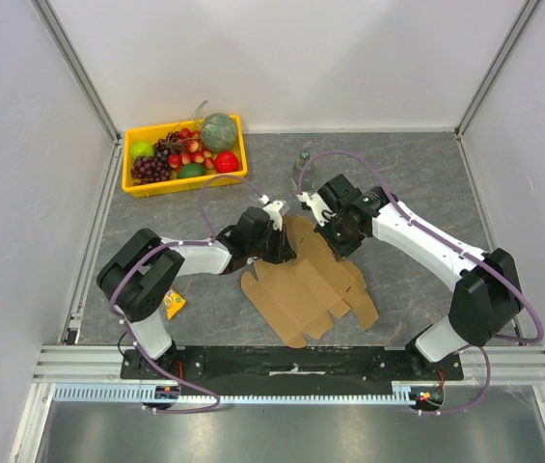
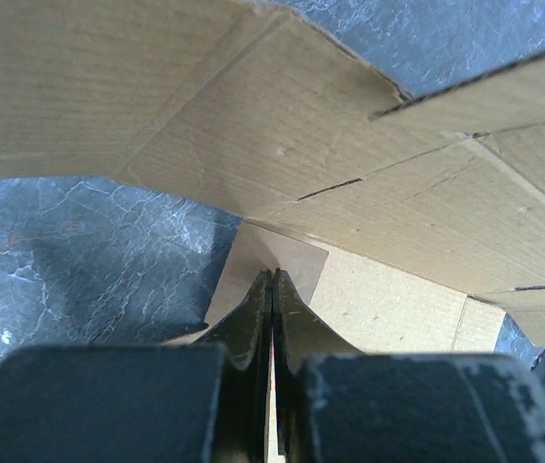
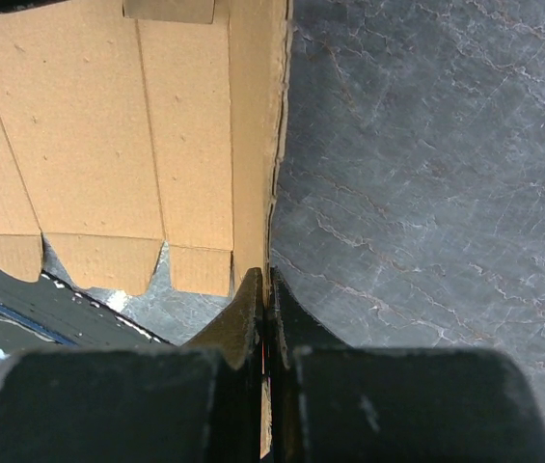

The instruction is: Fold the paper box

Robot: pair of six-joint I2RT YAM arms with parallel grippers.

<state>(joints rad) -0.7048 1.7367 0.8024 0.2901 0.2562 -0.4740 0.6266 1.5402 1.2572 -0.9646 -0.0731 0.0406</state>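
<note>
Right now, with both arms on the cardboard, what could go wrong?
1. The left gripper and right gripper each pinch only a thin edge of the paper box, so it may slip out.
2. Pulling apart could tear it at the die-cut slits.
3. In the top view both grippers sit close together and might collide while folding.

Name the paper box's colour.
The paper box is plain brown, clearest in the top external view.
</note>
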